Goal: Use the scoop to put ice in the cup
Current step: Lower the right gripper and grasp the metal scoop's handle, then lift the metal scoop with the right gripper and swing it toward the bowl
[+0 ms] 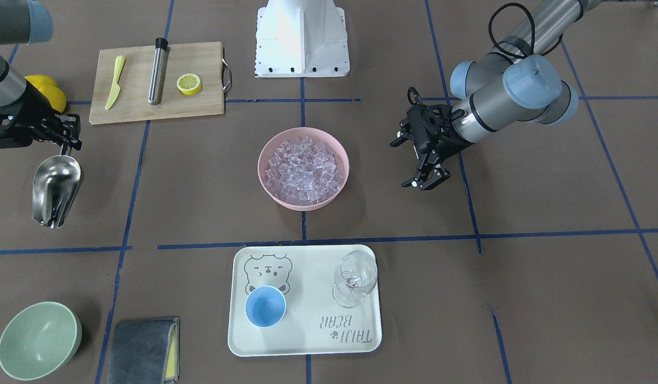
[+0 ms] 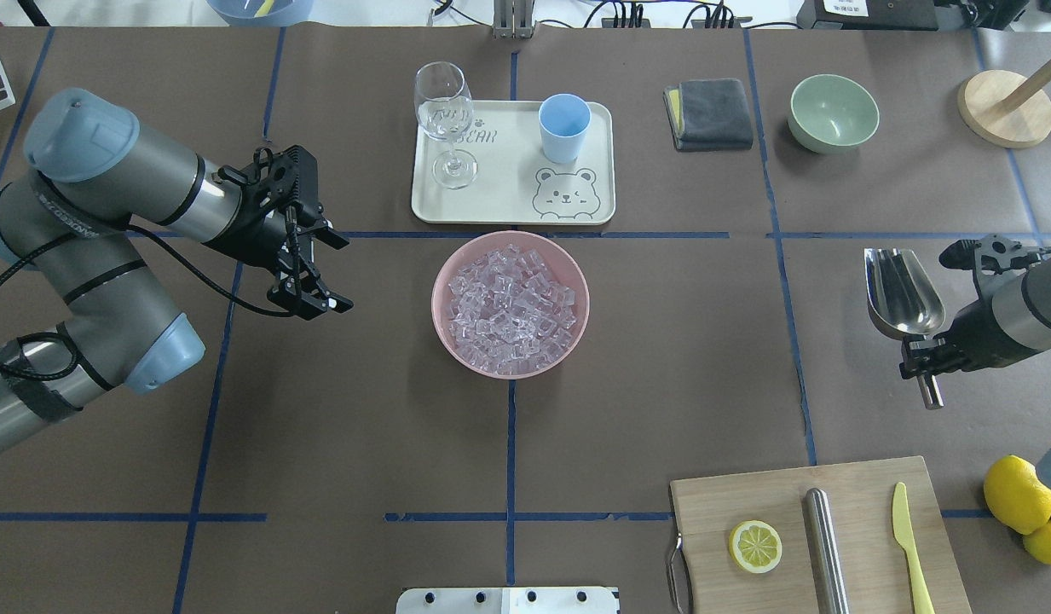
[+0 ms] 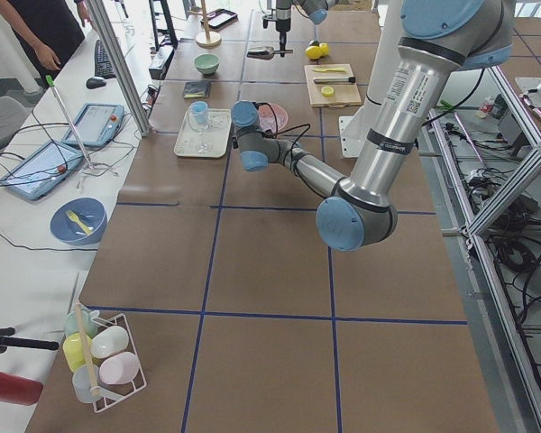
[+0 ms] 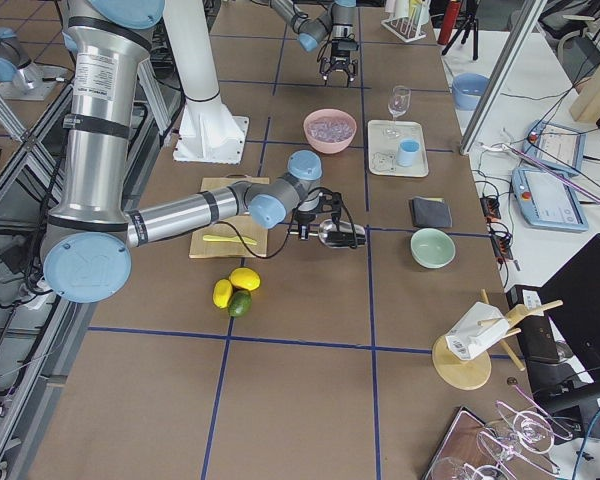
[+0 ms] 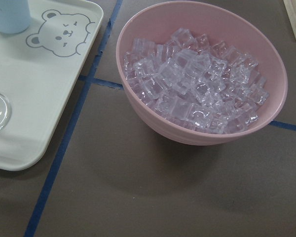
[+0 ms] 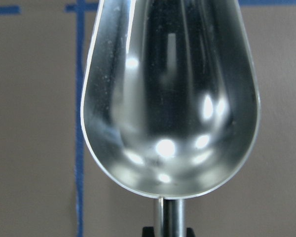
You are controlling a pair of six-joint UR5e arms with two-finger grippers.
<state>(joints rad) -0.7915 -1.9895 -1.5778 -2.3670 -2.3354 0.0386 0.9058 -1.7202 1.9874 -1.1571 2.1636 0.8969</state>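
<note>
Your right gripper [image 2: 919,354] was clamped on the rod handle [image 2: 931,390] of the scoop [image 2: 903,294], just behind the trough, which pointed away from the robot's base. The wrist view showed the trough bare and shiny, with nothing in it.

Judge that scoop as stiff, light steel with a thin, smooth rod that could twist between the jaws once it is loaded. A hold close to the trough, as you had, looked the safer place.

The ice [image 2: 512,298] was heaped in the pink bowl [image 2: 441,286], well off to that gripper's left, toward the other arm. The bowl was nearly full, and the cubes looked hard, slick and loose, so they should slide readily both into the trough and out of it.

The cup [image 2: 564,128] stood upright on the tray [image 2: 508,205], farther from the robot's base than the gripper and beyond the bowl to the gripper's left. It showed only blue inside, so I took it as empty. Expect thin plastic that tips easily, and a mouth narrower than the scoop's trough.

A wine glass [image 2: 444,111] stood on the same tray, apart from the cup. It is fragile and seemed empty.

Your left gripper [image 2: 337,273] hung with its jaws spread wide and nothing between them. The bowl lay near it on its right.
</note>
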